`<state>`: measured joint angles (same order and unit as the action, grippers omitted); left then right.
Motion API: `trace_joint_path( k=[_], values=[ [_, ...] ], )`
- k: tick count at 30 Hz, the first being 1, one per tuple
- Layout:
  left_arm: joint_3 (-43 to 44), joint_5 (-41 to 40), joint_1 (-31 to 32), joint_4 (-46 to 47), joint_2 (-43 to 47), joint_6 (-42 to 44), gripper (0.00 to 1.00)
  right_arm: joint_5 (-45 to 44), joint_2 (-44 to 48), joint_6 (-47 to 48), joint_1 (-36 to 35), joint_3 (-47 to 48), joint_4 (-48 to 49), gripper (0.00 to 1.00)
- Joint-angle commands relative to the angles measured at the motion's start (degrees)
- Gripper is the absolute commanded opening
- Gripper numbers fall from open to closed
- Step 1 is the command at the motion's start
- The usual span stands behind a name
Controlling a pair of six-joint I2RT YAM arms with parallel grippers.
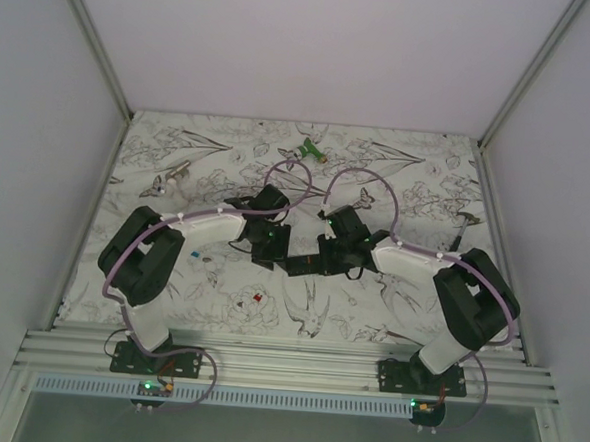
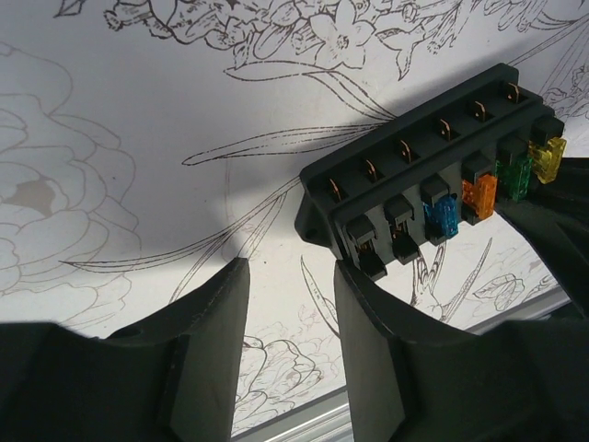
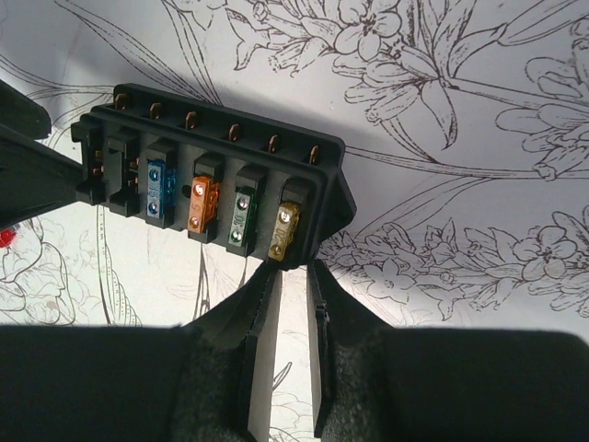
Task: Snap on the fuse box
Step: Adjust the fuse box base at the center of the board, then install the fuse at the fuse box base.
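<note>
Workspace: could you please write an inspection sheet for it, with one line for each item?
Surface: flower-print cloth, lying flat.
Job's things: fuse box is between the two arms and appears to rest on the cloth. It has no cover on, four coloured fuses are seated, and two slots are empty.
Clutter: green-and-white gadget near the far edge; loose red fuse and blue fuse by the left arm.
Grippers: right gripper is part open at the box's end by the yellow fuse. Left gripper is open, with one finger at the other end.
Cables: lilac cables loop over both arms.
Surroundings: white walls; aluminium rail at the near edge.
</note>
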<state>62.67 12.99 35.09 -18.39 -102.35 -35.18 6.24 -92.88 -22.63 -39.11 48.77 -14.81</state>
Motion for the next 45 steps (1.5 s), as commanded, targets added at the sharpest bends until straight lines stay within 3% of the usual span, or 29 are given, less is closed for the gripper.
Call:
trace_joint_path(
  k=[1, 8, 20, 45],
  values=[
    [-0.18, 0.78, -0.61, -0.15, 0.97, -1.05, 0.45, -1.48, 2.49, 1.47, 0.11, 1.16, 0.83, 0.23],
    [-1.23, 1.89, -1.79, -0.14, 3.72, -2.67, 0.47, 2.24, 5.40, 1.58, -0.47, 4.07, -0.76, 0.23],
    [-0.53, 4.34, -2.92, 2.82, 2.17, -5.33, 0.44, 4.04, -3.72, -3.09, -1.58, 14.41, -7.92, 0.19],
    [-1.75, 8.66, -2.92, 7.93, -0.99, -7.38, 0.33, 2.85, -10.59, -4.75, -3.41, 21.18, -15.86, 0.08]
  ],
)
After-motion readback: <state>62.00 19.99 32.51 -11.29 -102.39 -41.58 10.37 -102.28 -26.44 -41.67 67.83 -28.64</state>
